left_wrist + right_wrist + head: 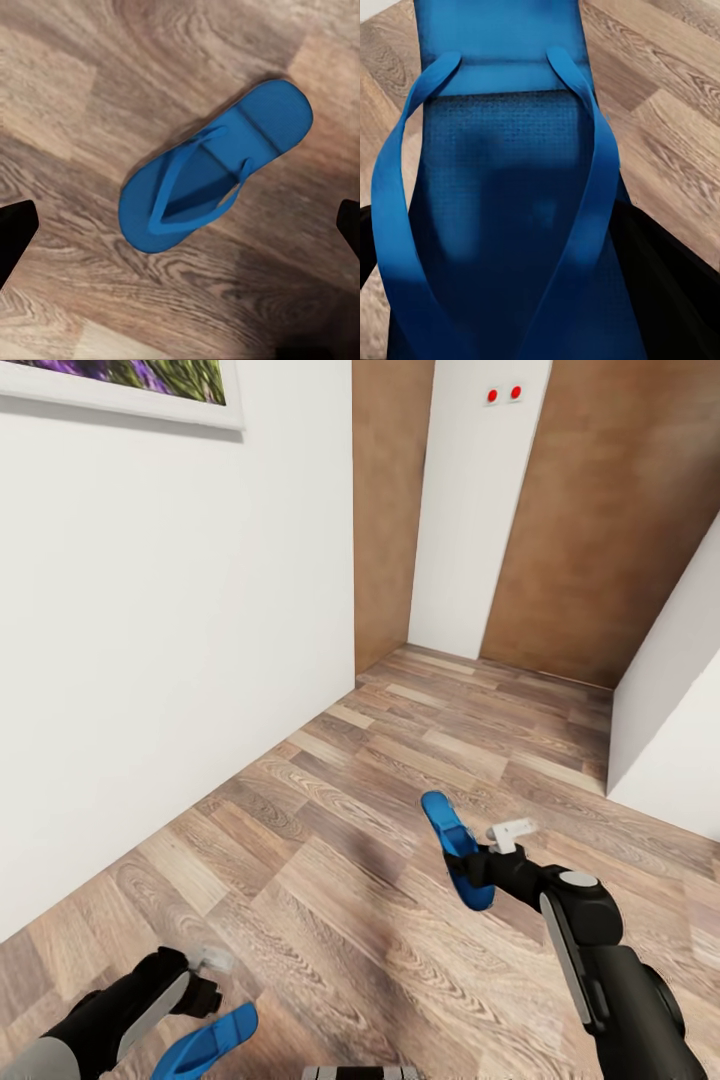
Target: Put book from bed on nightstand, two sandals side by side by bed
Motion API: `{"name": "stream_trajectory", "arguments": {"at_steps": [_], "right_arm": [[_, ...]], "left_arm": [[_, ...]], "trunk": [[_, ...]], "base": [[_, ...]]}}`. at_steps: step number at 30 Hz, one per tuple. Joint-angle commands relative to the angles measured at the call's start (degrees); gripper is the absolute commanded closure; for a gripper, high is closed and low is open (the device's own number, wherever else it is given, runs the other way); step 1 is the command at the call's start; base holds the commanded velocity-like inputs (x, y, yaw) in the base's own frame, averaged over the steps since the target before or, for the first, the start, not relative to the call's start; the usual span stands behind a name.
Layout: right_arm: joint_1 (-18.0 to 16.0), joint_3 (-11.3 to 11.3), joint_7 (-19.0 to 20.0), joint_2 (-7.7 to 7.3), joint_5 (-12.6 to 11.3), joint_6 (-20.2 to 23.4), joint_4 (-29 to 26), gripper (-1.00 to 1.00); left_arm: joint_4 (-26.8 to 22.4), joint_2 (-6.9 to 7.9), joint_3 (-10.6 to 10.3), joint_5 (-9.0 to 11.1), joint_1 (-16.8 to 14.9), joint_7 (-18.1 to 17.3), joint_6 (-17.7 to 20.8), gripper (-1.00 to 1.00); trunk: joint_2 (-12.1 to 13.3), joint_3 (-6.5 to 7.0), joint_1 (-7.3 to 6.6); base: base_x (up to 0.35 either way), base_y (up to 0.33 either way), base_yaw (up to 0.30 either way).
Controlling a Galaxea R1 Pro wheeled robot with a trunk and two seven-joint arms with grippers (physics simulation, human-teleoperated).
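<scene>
Left wrist view: grounded sandal [214, 169], blue straps.

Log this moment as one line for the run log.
right claw: shut on sandal, lifted | left claw: open above second sandal on floor | bed: unseen

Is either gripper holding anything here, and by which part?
The right gripper holds a sandal clamped across its sole, near mid-length. The left gripper is open and holds nothing; the other sandal lies flat on the floor beneath it.
</scene>
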Motion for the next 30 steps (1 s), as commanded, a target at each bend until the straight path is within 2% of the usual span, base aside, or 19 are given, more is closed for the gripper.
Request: {"name": "stream_trajectory", "arguments": {"at_steps": [1,4,5,9,10,12,13,14,21,28,30], "right_arm": [[-0.09,0.00,0.43,0.54,0.74,0.27,-0.05,1.00],[-0.16,0.19,0.40,1.77,0.77,0.49,-0.04,1.00],[-0.17,0.40,0.37,2.24,0.81,0.56,-0.02,1.00],[-0.13,1.25,0.29,2.74,0.87,0.58,0.00,1.00],[-0.14,1.69,0.26,2.86,0.88,0.59,-0.01,1.00],[-0.20,1.95,0.25,2.92,0.93,0.63,0.00,1.00],[-0.37,2.11,0.27,2.95,0.95,0.67,0.01,1.00],[-1.71,2.44,0.35,3.10,0.92,2.29,-0.06,1.00],[-3.05,2.46,0.48,2.95,0.91,3.53,-0.07,1.00],[-6.08,2.21,0.53,2.90,0.88,8.67,-0.07,1.00],[-6.65,2.18,0.54,2.97,0.86,9.82,-0.07,1.00]], "left_arm": [[-0.09,0.76,-0.56,0.64,-0.56,-0.61,0.11,-1.00],[-0.05,2.20,-1.03,-0.17,-1.88,-3.39,0.14,-1.00],[-0.04,2.76,-1.17,-1.80,-2.60,-5.11,0.34,-1.00],[0.13,3.44,-1.25,-6.86,-3.92,-9.45,0.78,-1.00],[0.66,3.83,-1.22,-9.50,-4.49,-12.25,0.94,-1.00],[1.57,4.15,-1.20,-11.98,-4.96,-15.06,0.96,-1.00],[2.62,4.35,-1.18,-14.30,-5.26,-17.51,0.79,-1.00],[5.67,4.70,-1.18,-20.99,-5.71,-22.00,-0.07,-1.00],[7.99,4.82,-1.28,-22.46,-5.78,-23.09,-2.30,-1.00],[8.51,4.84,-1.39,-22.84,-5.80,-24.80,-2.72,-1.00],[8.54,4.83,-1.35,-22.92,-5.83,-25.38,-2.75,-1.00]], "trunk": [[-0.04,-0.28,0.01],[-0.08,-0.95,0.09],[-0.09,-1.17,0.12],[-0.15,-2.05,0.22],[-0.16,-2.27,0.24],[-0.19,-2.72,0.30],[-0.20,-2.94,0.32],[-0.21,-3.16,0.35],[-0.31,-4.71,0.53],[-0.40,-6.26,0.71],[-0.40,-6.26,0.71]], "base": [[0.000,0.000,0.000],[0.000,0.000,0.000],[0.000,0.000,0.000],[0.000,0.000,0.000],[0.000,0.000,0.000],[0.000,0.000,0.000],[0.000,0.000,0.000],[0.000,0.000,0.000],[0.000,0.000,0.000],[0.000,0.000,0.000],[0.000,0.000,0.000]]}}
